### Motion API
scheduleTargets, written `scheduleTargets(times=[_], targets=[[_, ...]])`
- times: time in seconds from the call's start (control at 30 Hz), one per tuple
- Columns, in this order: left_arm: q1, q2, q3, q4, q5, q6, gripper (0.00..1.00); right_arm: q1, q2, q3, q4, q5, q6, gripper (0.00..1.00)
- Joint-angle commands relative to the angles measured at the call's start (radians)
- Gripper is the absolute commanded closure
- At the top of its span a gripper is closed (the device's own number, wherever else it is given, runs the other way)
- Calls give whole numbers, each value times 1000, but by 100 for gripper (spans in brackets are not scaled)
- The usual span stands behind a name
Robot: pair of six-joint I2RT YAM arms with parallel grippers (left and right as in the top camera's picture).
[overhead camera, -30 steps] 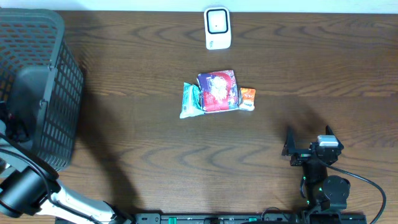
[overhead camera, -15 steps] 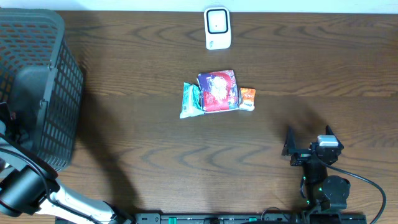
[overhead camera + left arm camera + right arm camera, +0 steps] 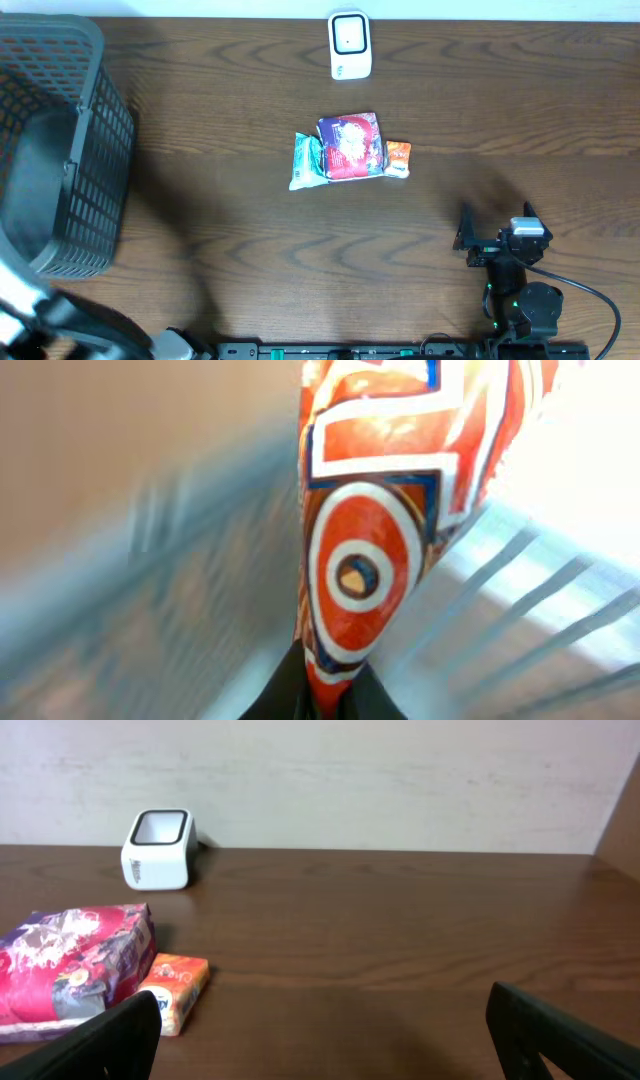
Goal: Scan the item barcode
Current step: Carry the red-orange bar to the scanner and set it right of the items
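In the left wrist view my left gripper (image 3: 325, 698) is shut on the bottom edge of an orange, white and blue snack packet (image 3: 370, 550). The packet stands up from the jaws, with blurred basket mesh behind it. No barcode shows on it. From overhead the left arm (image 3: 41, 316) shows only in part at the lower left, below the black basket (image 3: 100, 150), with the gripper and packet out of the frame. The white scanner (image 3: 350, 45) stands at the table's far edge, also seen as the scanner (image 3: 158, 849) in the right wrist view. My right gripper (image 3: 497, 232) rests open near the front right, its jaws (image 3: 325, 1030) holding nothing.
A pile lies mid-table: a green packet (image 3: 306, 160), a red and purple packet (image 3: 350, 145) and a small orange box (image 3: 398, 158). The basket fills the left side. A pale wall (image 3: 400, 780) runs behind the table.
The left arm has shifted at the basket and now shows motion blur at the lower left. The right arm, the pile and the scanner have not moved.
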Motion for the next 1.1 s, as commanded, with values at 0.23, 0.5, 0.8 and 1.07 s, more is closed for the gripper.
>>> scheduleTargets(times=[0.23, 0.5, 0.8, 1.07], targets=[[-274, -114, 17, 561, 455, -947, 93, 7, -6, -2, -3, -2, 7, 1], [-724, -111, 16, 367, 394, -851, 93, 7, -6, -2, -3, -2, 7, 1], [-1197, -74, 15, -186, -293, -728, 93, 7, -6, -2, -3, -2, 6, 1], [-1477, 99, 10, -81, -462, -732, 93, 7, -6, -2, -3, -2, 6, 1]])
